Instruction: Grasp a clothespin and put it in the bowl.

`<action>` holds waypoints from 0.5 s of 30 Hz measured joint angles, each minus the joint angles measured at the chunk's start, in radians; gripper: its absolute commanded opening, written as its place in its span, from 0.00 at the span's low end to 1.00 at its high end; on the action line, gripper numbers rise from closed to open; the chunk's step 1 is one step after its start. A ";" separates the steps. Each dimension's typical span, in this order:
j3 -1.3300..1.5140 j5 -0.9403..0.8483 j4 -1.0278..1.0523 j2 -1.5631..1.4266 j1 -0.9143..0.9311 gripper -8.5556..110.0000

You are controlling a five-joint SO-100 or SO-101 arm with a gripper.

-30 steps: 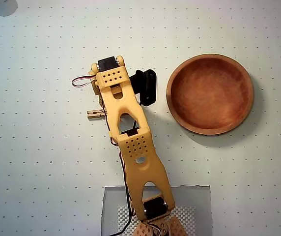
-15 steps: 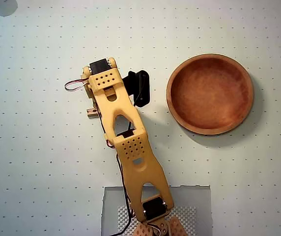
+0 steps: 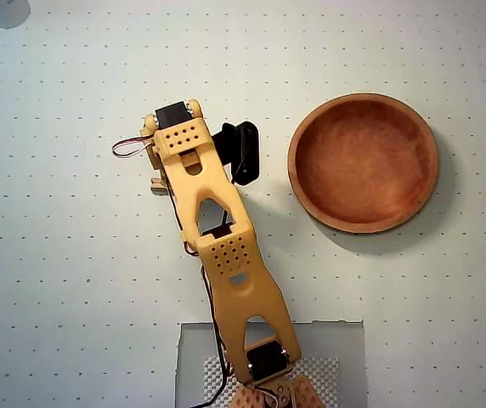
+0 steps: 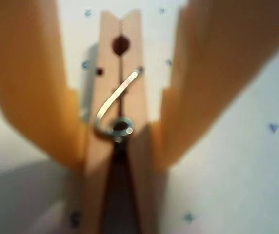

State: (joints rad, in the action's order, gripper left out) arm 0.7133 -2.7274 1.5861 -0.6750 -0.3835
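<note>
Overhead looks straight down; wrist close on clothespin (image 4: 117,122).

Looks like a hobby robotics bench or small lab setup. A white mat (image 3: 73,280) printed with a regular grid of small dots is spread over the whole surface, the sort used for calibration. The 3D-printed yellow arm (image 3: 222,246) is mounted at the near edge on a grey plate (image 3: 336,357), with loose wires (image 3: 128,144) left exposed.
</note>
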 measured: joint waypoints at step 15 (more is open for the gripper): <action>0.287 0.000 -0.005 -0.463 0.011 0.05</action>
State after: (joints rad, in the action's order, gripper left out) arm 1.0002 -2.7274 1.5815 -1.1382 -0.3728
